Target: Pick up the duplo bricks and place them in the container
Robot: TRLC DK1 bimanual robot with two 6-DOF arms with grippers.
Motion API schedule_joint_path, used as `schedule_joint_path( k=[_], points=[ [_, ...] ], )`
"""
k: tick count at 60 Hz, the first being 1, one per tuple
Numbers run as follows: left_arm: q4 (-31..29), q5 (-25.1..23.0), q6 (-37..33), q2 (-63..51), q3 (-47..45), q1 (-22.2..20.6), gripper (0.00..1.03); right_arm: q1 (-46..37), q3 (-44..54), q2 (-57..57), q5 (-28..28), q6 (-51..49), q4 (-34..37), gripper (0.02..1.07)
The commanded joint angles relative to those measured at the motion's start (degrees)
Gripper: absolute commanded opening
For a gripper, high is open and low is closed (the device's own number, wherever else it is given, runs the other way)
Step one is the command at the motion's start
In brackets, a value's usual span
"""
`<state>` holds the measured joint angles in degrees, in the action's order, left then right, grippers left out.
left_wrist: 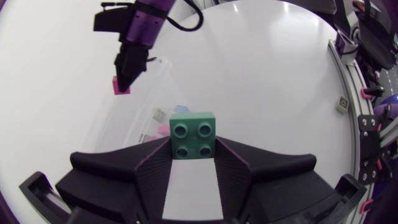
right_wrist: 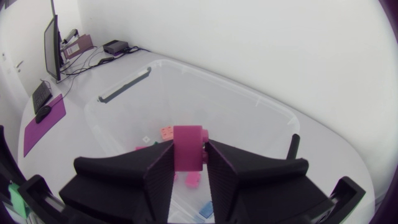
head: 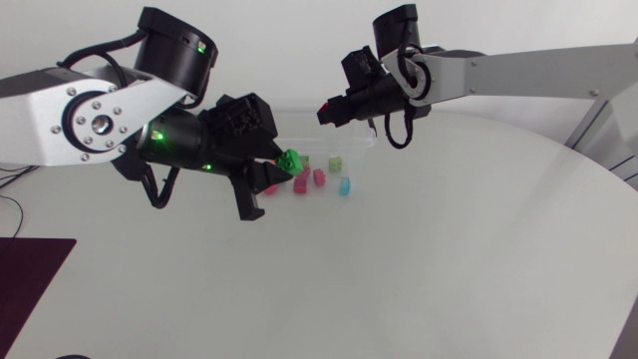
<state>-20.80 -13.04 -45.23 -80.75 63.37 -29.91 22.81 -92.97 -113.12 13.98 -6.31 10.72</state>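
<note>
White table (head: 449, 249) all around, pretty plain setup. So my left gripper (head: 277, 175) is clamped on a green duplo brick (left_wrist: 193, 133), a square one with 4 round studs facing up, pinched from 2 sides and held up off the surface near the clear container (right_wrist: 205, 106). My right gripper (head: 327, 108) is closed around a magenta brick (right_wrist: 188, 144), hanging right over the open tub. A few loose ones sit below: a pink brick (head: 319, 178), a cyan brick (head: 345, 186) and a lime brick (head: 336, 163). Those are inside the tub.
</note>
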Motion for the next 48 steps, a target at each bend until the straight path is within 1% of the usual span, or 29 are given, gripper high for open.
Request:
schedule_joint_path(
  k=[1, 3, 4, 6, 10, 15, 17, 22, 29, 37, 41, 44, 45, 47, 48],
  points=[
    [2.3, -0.1, 4.1, -1.5, 0.8, 1.2, 0.03, 0.7, -2.9, -2.5, -1.6, 1.6, 1.5, 0.57],
    [4.3, 0.4, 6.3, -3.0, 2.3, 2.4, 0.03, 0.7, -4.0, -2.9, -2.3, 1.6, 3.5, 0.87],
    [4.5, 0.5, 6.6, -3.4, 2.6, 2.7, 0.03, 0.7, -4.2, -2.9, -2.6, 1.6, 4.0, 0.97],
    [5.9, 0.8, 9.1, -5.6, 5.1, 4.3, 0.03, 0.7, -3.8, -2.2, -3.0, 1.6, 4.3, 1.02],
    [7.2, 1.3, 11.6, -8.1, 7.6, 6.1, 0.03, 0.4, -2.2, 0.2, -3.1, 1.6, 4.2, 1.02],
    [10.5, 2.0, 15.0, -11.4, 10.5, 7.9, 0.03, 0.0, 0.3, 3.2, -3.1, 1.6, 4.0, 1.02],
    [11.0, 2.4, 16.6, -13.4, 12.5, 8.6, 0.03, -0.1, 2.8, 5.6, -3.1, 1.6, 3.7, 1.02],
    [11.7, 3.6, 19.4, -17.4, 16.6, 9.3, 0.03, -0.3, 8.2, 10.7, -3.1, 1.6, 2.8, 1.02],
    [11.7, 3.9, 23.1, -22.3, 21.3, 9.7, 0.03, -0.5, 15.4, 16.8, -3.1, 1.6, 1.6, 1.02],
    [11.7, 5.5, 25.0, -27.0, 25.1, 9.4, 0.04, -0.9, 22.8, 23.5, -3.1, 1.9, 1.4, 1.02],
    [11.7, 6.4, 26.6, -29.6, 27.6, 9.6, 0.04, -0.9, 26.9, 27.5, -3.1, 1.9, 2.4, 1.02],
    [11.7, 7.0, 27.5, -31.7, 29.8, 10.0, 0.04, -0.8, 30.4, 31.6, -3.1, 2.0, 4.6, 1.02],
    [11.7, 7.1, 27.7, -32.2, 30.1, 10.0, 0.05, -0.7, 31.1, 32.4, -3.1, 2.1, 5.1, 1.02],
    [11.7, 7.1, 28.2, -33.2, 31.3, 10.1, 0.11, -0.3, 32.9, 34.7, -3.1, 2.1, 6.9, 1.02],
    [11.7, 7.5, 29.0, -34.0, 32.3, 10.4, 0.22, -0.2, 33.5, 35.5, -3.1, 2.1, 7.6, 1.02]
  ],
)
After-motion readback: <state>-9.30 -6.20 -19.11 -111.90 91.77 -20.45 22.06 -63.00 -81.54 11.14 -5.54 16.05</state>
